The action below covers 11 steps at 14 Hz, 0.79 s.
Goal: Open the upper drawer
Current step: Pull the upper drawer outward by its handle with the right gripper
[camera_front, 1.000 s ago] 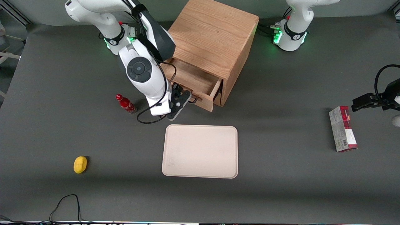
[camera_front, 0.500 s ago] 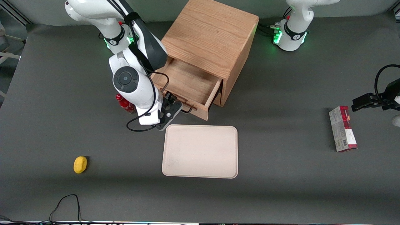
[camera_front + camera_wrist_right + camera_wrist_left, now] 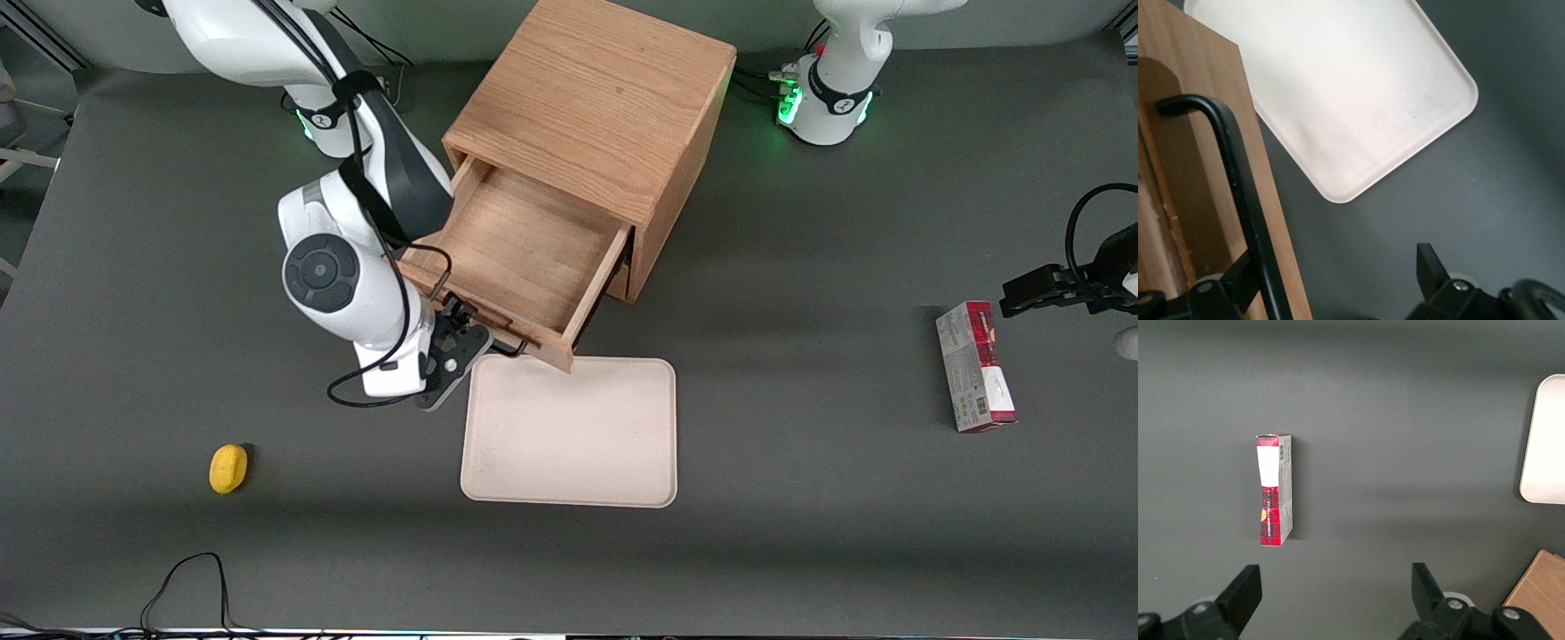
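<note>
The cabinet (image 3: 596, 98) stands on the table (image 3: 800, 533) near the edge where the arms are mounted. Its upper drawer (image 3: 524, 240) has slid out steadily over the last second. From a shallow gap it has come to nearly its full depth, and its bare wooden floor now lies open to view. The task looks all but done (any further pull probably risks drawing the box off its runners).

The drawer's front corner now reaches the rim of the pale tray (image 3: 569, 436), which lies mid-table, nearer the front camera than the cabinet. The drawer rides above the tray, so I judge the tray does not block it. It does lie close under the arm's way out.

A red-and-white box (image 3: 974, 366) lies well apart, toward the parked arm's end. A small yellow thing (image 3: 228, 468) sits near the table's corner at the working arm's end, nearest the camera.

The black handle (image 3: 1238, 180) runs just beside one finger (image 3: 1238, 280), seemingly hooked by it. The gripper (image 3: 467, 324) has backed away with the drawer front. Its fingers are spread wide, not clamped on the wire.
</note>
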Each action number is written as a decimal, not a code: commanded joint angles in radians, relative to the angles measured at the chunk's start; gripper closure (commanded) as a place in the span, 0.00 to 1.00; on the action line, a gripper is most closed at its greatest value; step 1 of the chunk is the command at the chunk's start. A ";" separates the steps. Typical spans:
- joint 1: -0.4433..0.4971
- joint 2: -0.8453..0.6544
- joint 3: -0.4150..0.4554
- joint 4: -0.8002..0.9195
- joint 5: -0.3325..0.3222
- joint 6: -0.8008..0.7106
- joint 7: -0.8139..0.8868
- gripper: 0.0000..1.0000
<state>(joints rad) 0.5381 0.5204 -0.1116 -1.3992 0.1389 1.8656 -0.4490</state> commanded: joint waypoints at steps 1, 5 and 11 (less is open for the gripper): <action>-0.009 0.049 0.004 0.063 -0.015 -0.025 -0.017 0.00; -0.026 0.088 0.004 0.124 -0.015 -0.040 -0.025 0.00; -0.044 0.139 0.007 0.226 -0.012 -0.097 -0.028 0.00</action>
<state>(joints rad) 0.5084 0.6214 -0.1112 -1.2468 0.1387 1.7895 -0.4559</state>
